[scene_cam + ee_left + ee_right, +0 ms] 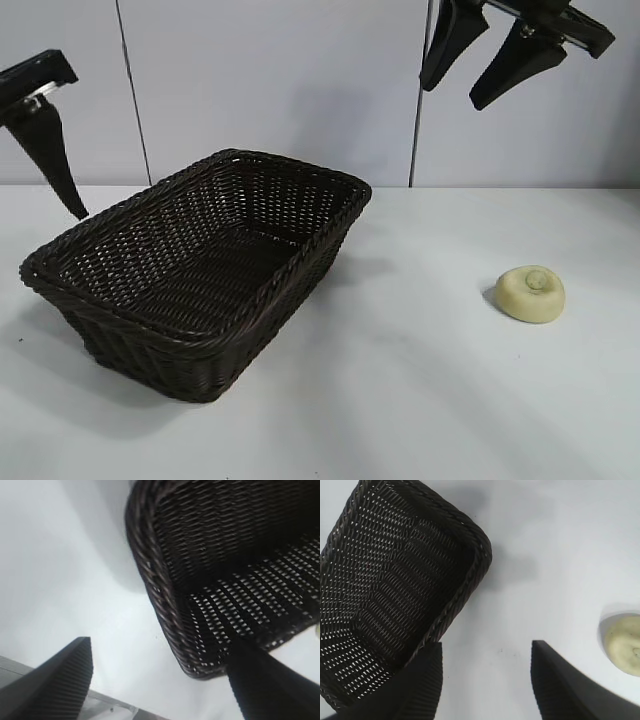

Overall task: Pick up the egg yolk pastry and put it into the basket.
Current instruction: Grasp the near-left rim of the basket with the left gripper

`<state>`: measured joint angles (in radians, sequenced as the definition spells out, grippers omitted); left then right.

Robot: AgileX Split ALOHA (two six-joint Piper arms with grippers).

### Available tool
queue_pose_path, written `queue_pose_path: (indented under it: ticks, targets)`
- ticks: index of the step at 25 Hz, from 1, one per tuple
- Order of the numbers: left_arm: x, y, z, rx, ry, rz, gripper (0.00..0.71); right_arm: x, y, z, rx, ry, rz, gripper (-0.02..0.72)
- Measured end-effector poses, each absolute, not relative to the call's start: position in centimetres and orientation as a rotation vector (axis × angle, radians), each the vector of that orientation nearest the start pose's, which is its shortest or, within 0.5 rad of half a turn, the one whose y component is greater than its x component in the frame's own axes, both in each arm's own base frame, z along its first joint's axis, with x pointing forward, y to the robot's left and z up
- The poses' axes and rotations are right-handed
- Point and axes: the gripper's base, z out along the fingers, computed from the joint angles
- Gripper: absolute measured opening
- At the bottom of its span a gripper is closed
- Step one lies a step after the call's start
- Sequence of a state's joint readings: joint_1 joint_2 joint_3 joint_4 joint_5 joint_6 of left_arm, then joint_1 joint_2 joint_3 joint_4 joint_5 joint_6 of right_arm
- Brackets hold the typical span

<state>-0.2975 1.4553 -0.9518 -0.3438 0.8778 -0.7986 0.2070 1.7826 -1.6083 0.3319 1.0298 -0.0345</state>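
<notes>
Egg yolk pastry (530, 293): lies on the white counter (400, 400) at the right of the exterior frame, knob side up, well apart from the basket (300, 260). Nothing touches it. It has not been picked up.

Basket: stands at centre-left of the exterior frame, open side up. The interior shows no contents in any view. Its long axis runs diagonally from lower left to upper centre, which leaves the near right rim facing the pastry; judged a convenient side for delivery.

Right tool (478, 62): hangs at the upper right of the exterior frame, high above the counter. Its jaws are parted to a moderate gap and hold nothing. The right wrist view shows both fingers (570, 690) at the bottom of the frame, with bare counter between them and the pastry (626, 644) off at the right edge. Judged to be the arm placed for the pick, since it is the nearer one, but not yet lined up over the pastry.

Left tool (160, 685): at the left edge of the exterior frame, raised beside the basket's left end. Its jaws are spread wide and empty. Judged not needed for the pick.

Assessment: the task is at its start; the approach and grasp remain to be done.
</notes>
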Motion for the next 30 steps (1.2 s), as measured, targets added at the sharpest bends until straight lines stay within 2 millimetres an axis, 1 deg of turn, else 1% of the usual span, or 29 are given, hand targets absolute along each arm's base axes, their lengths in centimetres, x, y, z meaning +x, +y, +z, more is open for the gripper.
queue_pose_path:
  ticks: [3, 5, 7, 11, 15, 24, 26, 30]
  targets:
    - [24.7, -11.8, 24.0, -0.984, 2.804, -0.630, 0.542, 37.5, 10.5, 31.3, -0.181, 2.673, 0.489, 0.393]
    - [24.4, -12.9, 23.6, -1.001, 2.773, -0.652, 0.542, 37.5, 10.5, 31.3, -0.181, 2.673, 0.489, 0.393]
    - [24.1, -13.4, 23.2, -1.034, 2.751, -0.640, 0.542, 37.5, 10.5, 31.3, -0.181, 2.673, 0.489, 0.393]
    - [24.1, -13.2, 22.9, -1.100, 2.704, -0.565, 0.542, 37.5, 10.5, 31.3, -0.181, 2.673, 0.489, 0.393]
    - [24.5, -13.1, 22.5, -1.182, 2.661, -0.543, 0.542, 37.6, 10.5, 31.4, -0.180, 2.672, 0.489, 0.393]
    - [25.6, -13.5, 20.7, -1.183, 2.666, -0.516, 0.542, 37.6, 10.5, 31.3, -0.182, 2.672, 0.485, 0.393]
    - [26.0, -13.7, 19.8, -1.187, 2.665, -0.510, 0.542, 37.6, 10.5, 31.3, -0.182, 2.672, 0.485, 0.393]
    - [26.9, -14.1, 17.4, -1.207, 2.689, -0.462, 0.542, 37.6, 10.5, 31.3, -0.182, 2.672, 0.485, 0.393]
